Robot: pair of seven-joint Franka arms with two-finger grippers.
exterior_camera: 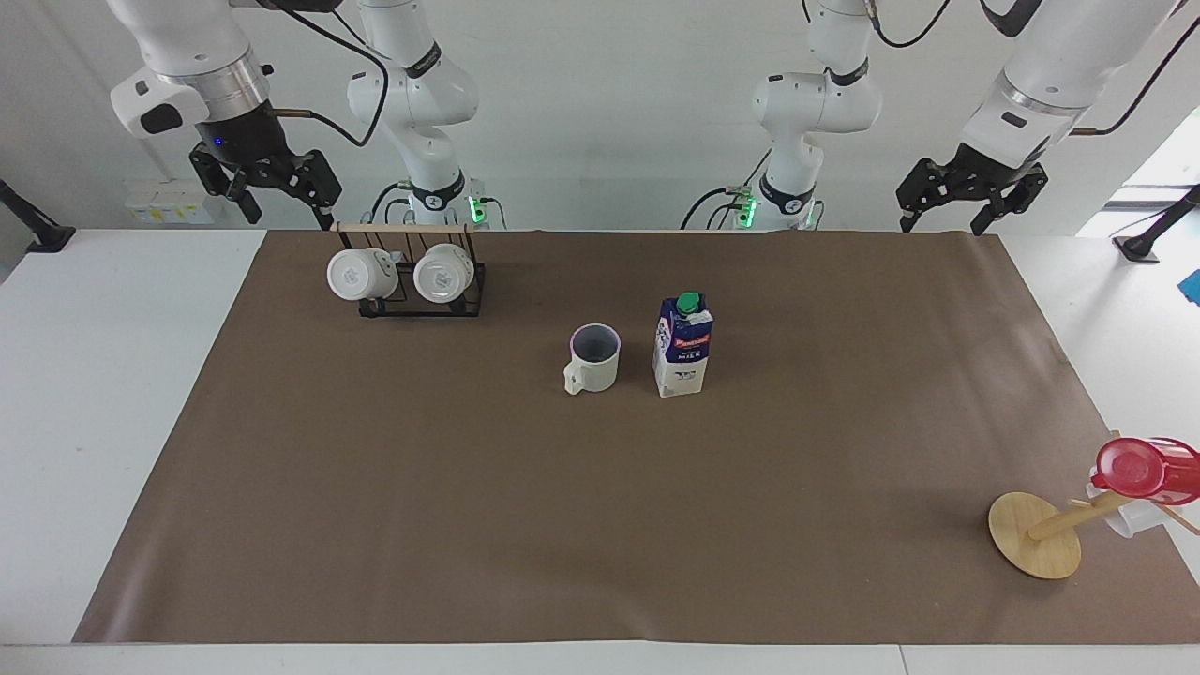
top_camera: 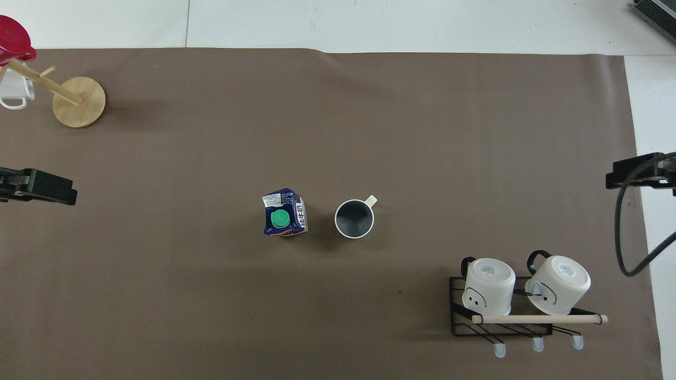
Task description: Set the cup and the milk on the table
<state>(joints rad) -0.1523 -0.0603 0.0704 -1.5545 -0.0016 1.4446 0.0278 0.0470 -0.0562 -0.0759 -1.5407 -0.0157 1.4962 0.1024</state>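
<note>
Already the cup point(exterior_camera: 594, 357) and the milk point(exterior_camera: 682, 346) stand upright side by side mid-counter point(exterior_camera: 122, 375), the milk toward my left arm's end, the cup's handle turned away from me. My left end effector point(exterior_camera: 971, 186) and right end effector point(exterior_camera: 267, 183) both hang wide and empty over the counter's left and right ends, well apart from both things. To me the task looks done.
</note>
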